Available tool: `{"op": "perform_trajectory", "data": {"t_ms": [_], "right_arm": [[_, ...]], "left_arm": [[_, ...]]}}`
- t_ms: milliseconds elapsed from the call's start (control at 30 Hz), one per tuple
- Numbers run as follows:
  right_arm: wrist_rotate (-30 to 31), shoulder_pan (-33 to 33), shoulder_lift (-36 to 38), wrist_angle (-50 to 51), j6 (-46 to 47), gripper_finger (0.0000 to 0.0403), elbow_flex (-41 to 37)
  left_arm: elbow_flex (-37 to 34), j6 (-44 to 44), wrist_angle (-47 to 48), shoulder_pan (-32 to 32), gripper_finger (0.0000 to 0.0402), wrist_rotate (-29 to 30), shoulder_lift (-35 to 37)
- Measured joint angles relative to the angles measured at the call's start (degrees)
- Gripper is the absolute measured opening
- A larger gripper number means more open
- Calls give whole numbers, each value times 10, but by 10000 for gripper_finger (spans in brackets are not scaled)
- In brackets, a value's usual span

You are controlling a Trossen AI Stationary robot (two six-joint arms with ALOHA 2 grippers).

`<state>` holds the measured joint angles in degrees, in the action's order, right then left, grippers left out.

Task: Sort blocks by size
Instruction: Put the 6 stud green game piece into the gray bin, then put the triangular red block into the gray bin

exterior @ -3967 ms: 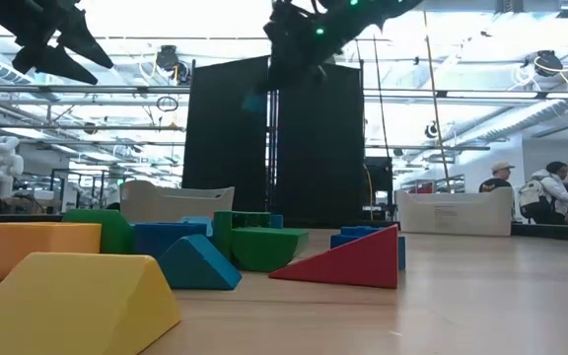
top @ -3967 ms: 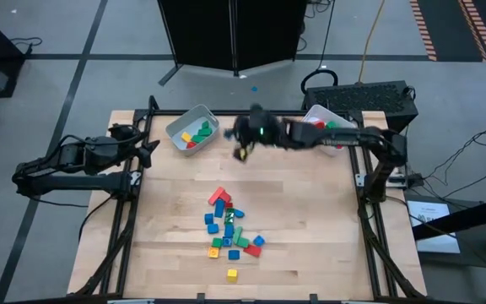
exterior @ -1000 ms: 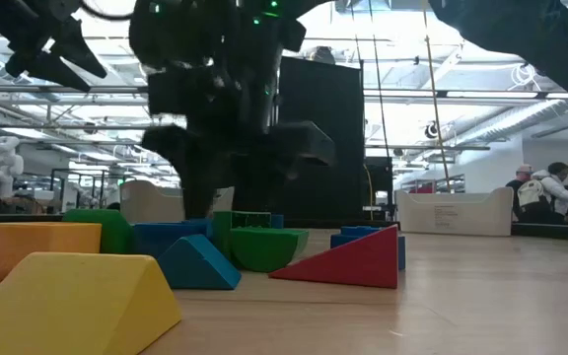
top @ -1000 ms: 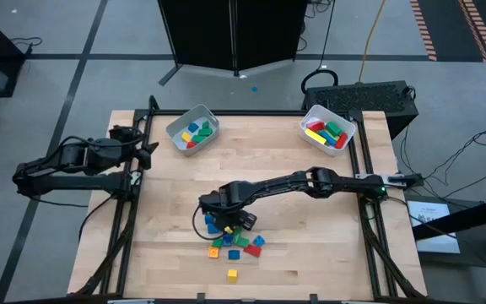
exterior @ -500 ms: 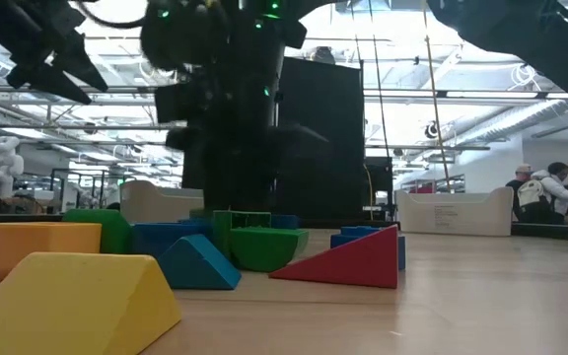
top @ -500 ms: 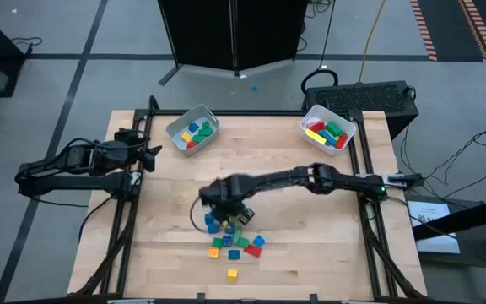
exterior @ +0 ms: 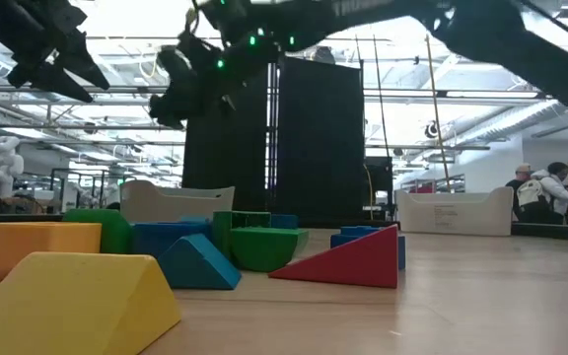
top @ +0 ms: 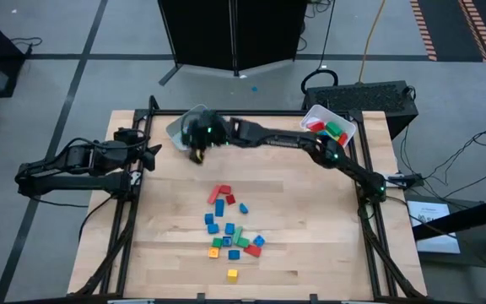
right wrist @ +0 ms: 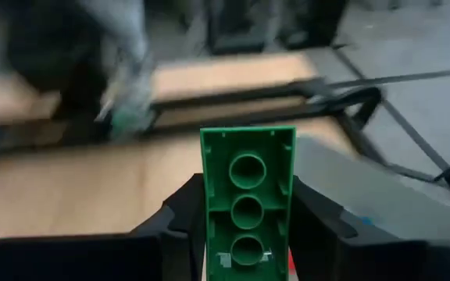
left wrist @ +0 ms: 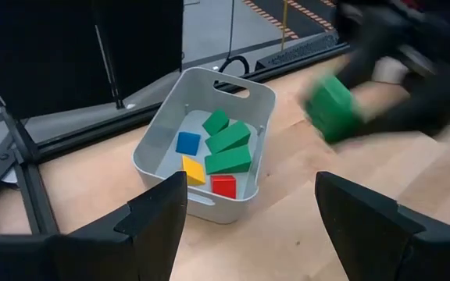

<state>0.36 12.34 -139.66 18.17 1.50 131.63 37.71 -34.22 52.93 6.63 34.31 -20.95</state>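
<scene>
Our right gripper (right wrist: 244, 234) has its jaws clamped on a green block (right wrist: 248, 199) beside the far-left white bin (left wrist: 201, 148). Releasing off-centre, we risk it striking the rim and bouncing onto the bench (top: 310, 228). The left gripper (left wrist: 244, 211) waits nearby, jaws wide.
</scene>
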Motion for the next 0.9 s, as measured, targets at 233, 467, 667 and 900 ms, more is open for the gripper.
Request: {"op": "perform_trajectory", "data": {"t_ms": [233, 467, 667, 900], "right_arm": [[-1, 59, -26, -87, 159, 116, -1], [-7, 80, -41, -80, 199, 198, -2], [-3, 87, -40, -79, 189, 297, 0], [-244, 72, 0, 23, 215, 269, 0]], "left_arm": [[0, 0, -1, 0, 281, 18, 0], [0, 0, -1, 0, 281, 18, 0], [0, 0, -1, 0, 281, 19, 0], [0, 1, 2, 0, 281, 18, 0]]}}
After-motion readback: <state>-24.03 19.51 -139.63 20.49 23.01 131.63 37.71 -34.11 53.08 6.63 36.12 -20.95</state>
